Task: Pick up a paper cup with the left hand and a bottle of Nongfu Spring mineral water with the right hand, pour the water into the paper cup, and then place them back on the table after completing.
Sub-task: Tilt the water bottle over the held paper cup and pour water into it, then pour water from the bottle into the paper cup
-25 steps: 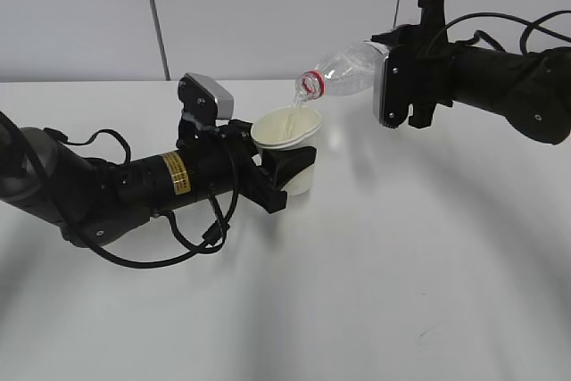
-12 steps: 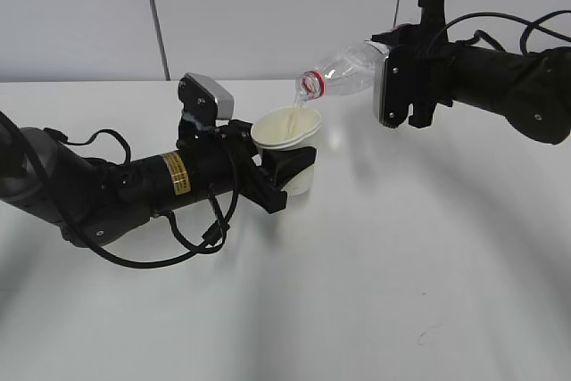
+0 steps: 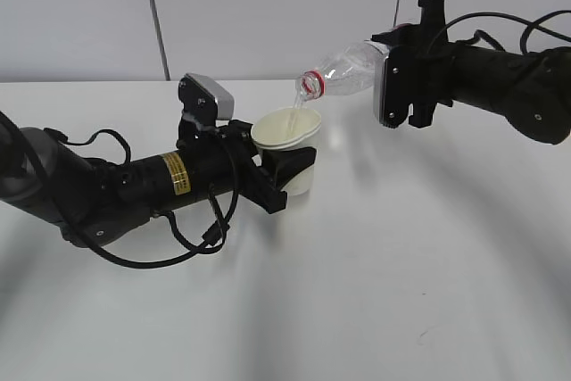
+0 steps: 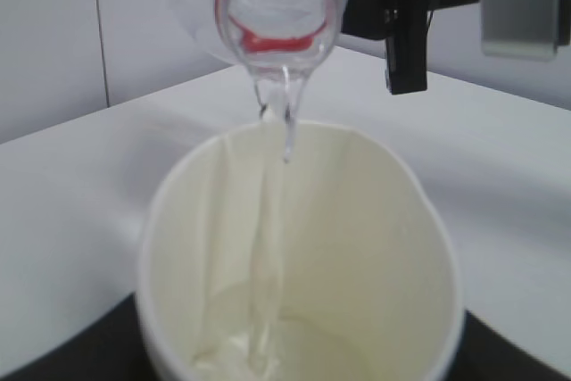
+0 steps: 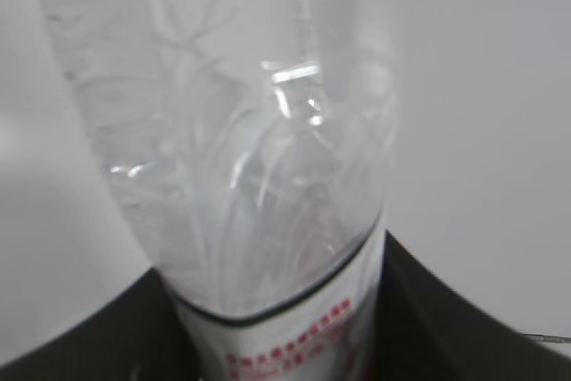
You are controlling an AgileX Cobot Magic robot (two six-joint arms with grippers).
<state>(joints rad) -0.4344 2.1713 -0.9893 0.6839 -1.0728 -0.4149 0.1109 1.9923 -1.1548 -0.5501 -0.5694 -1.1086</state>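
My left gripper (image 3: 284, 171), on the arm with the yellow sticker, is shut on a cream paper cup (image 3: 292, 144) and holds it upright above the table (image 3: 419, 256). My right gripper (image 3: 385, 78) is shut on a clear Nongfu Spring bottle (image 3: 343, 71) tilted neck-down to the left, its red-ringed mouth (image 3: 310, 84) just above the cup's rim. A thin stream of water (image 4: 277, 211) runs from the bottle mouth (image 4: 278, 6) into the cup (image 4: 357, 247), where water pools at the bottom. The right wrist view shows the bottle body (image 5: 232, 149) and its white label (image 5: 294, 336) between black fingers.
A grey panelled wall (image 3: 268, 6) stands behind the white table. Loose black cables (image 3: 201, 234) hang from the left arm onto the tabletop. The right arm (image 3: 508, 86) reaches in from the upper right.
Both arms hold the same pose. The stream of water keeps running into the cup.
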